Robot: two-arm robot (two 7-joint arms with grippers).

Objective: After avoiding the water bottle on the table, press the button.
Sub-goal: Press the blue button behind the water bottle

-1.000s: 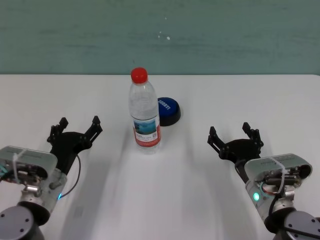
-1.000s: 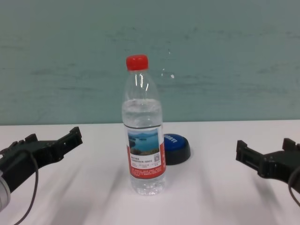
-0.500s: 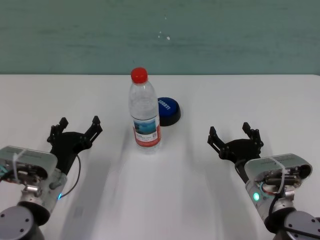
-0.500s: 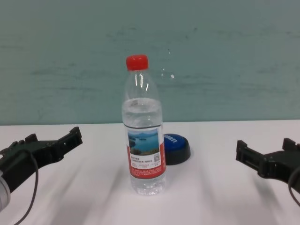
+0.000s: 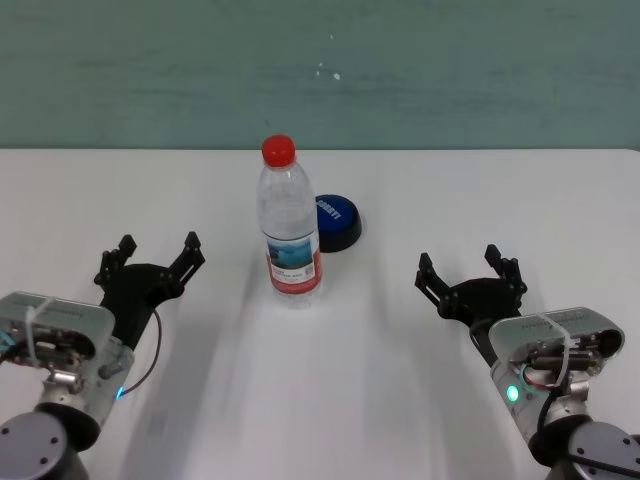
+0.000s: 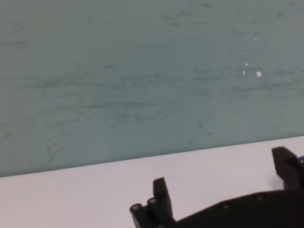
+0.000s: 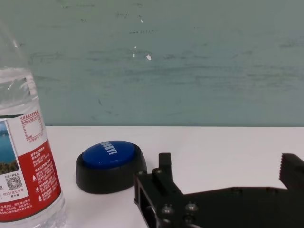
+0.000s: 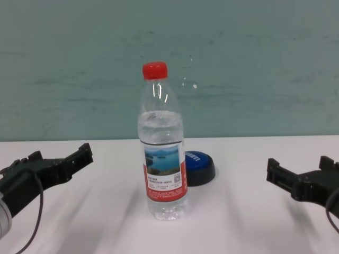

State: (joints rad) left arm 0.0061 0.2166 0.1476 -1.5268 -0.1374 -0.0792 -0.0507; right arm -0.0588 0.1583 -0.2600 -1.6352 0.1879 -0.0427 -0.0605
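The water bottle (image 5: 290, 225) (image 8: 163, 153) (image 7: 26, 156) stands upright mid-table, clear with a red cap and a red-and-white label. Just behind it to the right sits the button (image 5: 337, 222) (image 8: 198, 168) (image 7: 110, 164), blue-topped on a black base, partly hidden by the bottle in the chest view. My left gripper (image 5: 155, 255) (image 8: 55, 159) (image 6: 223, 190) hovers open over the white table (image 5: 330, 380), left of the bottle. On the bottle's right, nearer to me than the button, my right gripper (image 5: 470, 268) (image 8: 302, 169) (image 7: 223, 171) is open. Neither gripper holds or touches anything.
A teal wall (image 5: 320, 70) rises behind the table's far edge. White tabletop stretches between the two grippers and in front of the bottle.
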